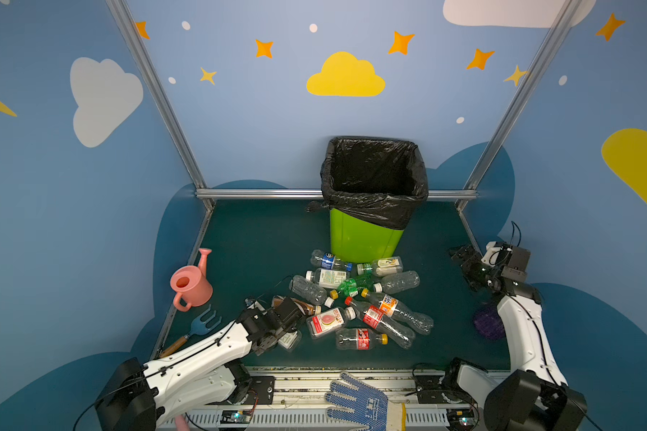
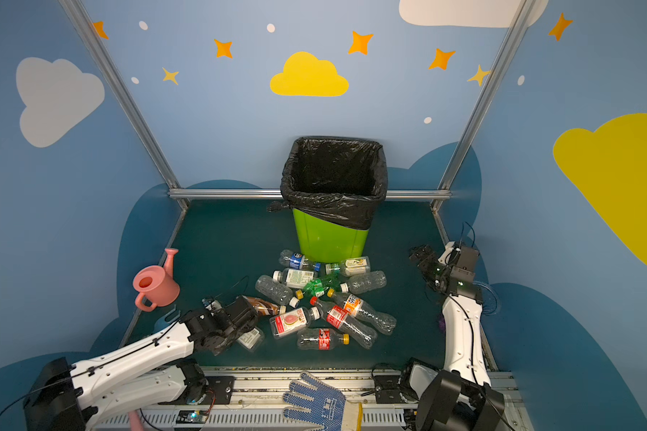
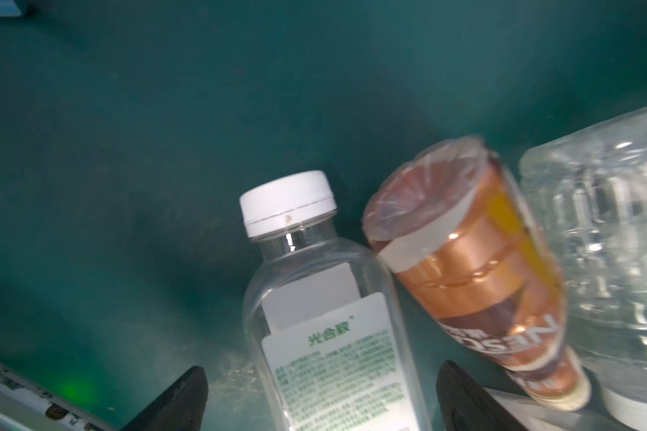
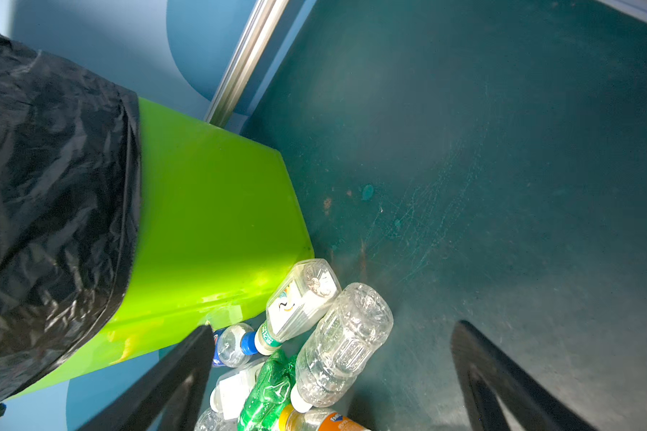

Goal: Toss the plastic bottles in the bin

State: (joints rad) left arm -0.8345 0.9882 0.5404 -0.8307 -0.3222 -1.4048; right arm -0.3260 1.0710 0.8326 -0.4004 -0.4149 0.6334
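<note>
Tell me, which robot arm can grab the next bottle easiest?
Left, probably. The left end effector is open, straddling the white-capped clear bottle at the near edge of the bottle pile. The right end effector, open too, hangs off to the side, apart from every bottle.

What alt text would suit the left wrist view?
A clear white-capped bottle lies on the dark green table between the fingers of the open left gripper. Beside it lie a brown coffee bottle and a clear ribbed bottle.
</note>
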